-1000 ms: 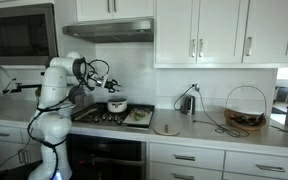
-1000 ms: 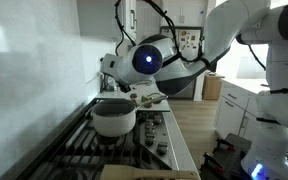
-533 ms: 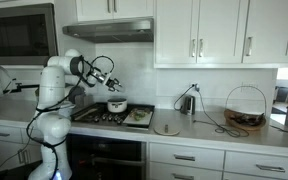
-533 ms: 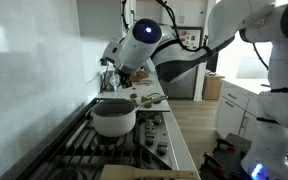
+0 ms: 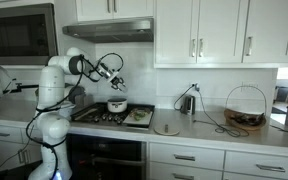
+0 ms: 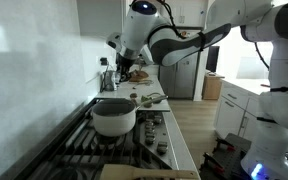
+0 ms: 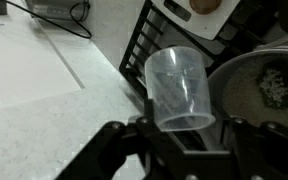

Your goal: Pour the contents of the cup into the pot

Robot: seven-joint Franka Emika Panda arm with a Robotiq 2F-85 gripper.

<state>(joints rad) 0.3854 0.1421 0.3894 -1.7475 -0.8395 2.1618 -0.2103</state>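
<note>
The cup (image 7: 181,88), a clear plastic one, was pinched between the two fingers of the tool (image 7: 189,126), which pressed in on its sides. In the wrist view we saw it held over the edge of the stove's black grate (image 7: 134,58), just beside the pot (image 7: 242,95). It was tipped partway over. The pot stood on the stove and held a small heap of whitish bits (image 7: 274,85).

In both exterior views the tool (image 5: 117,80) (image 6: 124,70) hung above the pot (image 5: 116,104) (image 6: 114,118), apart from its rim. The cup was too small for us to make out there.

On the stove (image 5: 109,115), a flat tray (image 5: 137,115) lay just beside the pot. Farther along the pale tabletop (image 5: 204,128) we noted a flat round disc (image 5: 167,127), a toaster (image 5: 189,102) near the wall and a wire basket (image 5: 245,108), all well apart from the pot. The robot's arm (image 6: 184,45) crossed the upper part of an exterior view and hid what lay behind it.
</note>
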